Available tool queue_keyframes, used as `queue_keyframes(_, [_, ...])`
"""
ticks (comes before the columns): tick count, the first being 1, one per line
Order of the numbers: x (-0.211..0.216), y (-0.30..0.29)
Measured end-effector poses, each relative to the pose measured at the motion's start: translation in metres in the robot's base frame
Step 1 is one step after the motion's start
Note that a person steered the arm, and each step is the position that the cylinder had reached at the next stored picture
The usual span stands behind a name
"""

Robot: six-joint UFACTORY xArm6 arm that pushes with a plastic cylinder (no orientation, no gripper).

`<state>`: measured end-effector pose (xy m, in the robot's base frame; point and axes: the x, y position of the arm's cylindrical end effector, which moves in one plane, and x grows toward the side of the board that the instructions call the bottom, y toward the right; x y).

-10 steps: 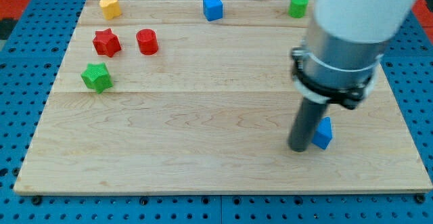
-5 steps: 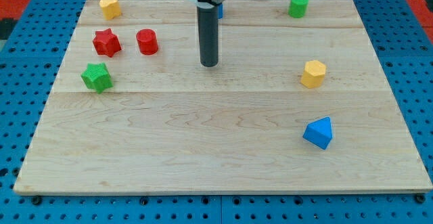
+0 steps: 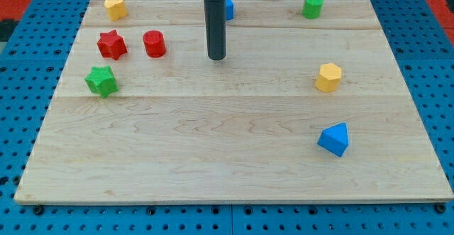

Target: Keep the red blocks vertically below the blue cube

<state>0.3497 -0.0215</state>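
Toward the view's left of my tip (image 3: 216,57) (a bare rod, nothing to open or close) sit the red cylinder (image 3: 154,43) and, beyond it, the red star (image 3: 111,44), with clear board between. Farther up, the blue cube (image 3: 228,8) hides partly behind the rod, near the top edge.

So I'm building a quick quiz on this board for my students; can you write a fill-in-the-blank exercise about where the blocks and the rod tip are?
1. My tip stands to the view's ____ of the red cylinder.
2. The red star lies directly above the ____ star.
3. The blue cube is partly hidden behind the ____.
4. The block nearest the view's bottom is the ____ pyramid-like block.

Missing words: right; green; rod; blue
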Motion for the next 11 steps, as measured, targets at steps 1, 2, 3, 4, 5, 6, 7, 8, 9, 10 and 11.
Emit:
queue_keyframes(1, [-0.013, -0.005])
queue_keyframes(2, [-0.025, -0.013])
queue_keyframes(3, [-0.028, -0.016])
queue_keyframes(4, [-0.024, -0.029])
queue_keyframes(5, [-0.024, -0.041])
queue_keyframes(6, [-0.024, -0.049])
queue_keyframes(7, [-0.024, -0.053])
queue_keyframes(8, [-0.039, -0.079])
queue_keyframes(9, [-0.044, -0.113])
queue_keyframes(10, [-0.059, -0.143])
queue_keyframes(11, [-0.062, -0.144])
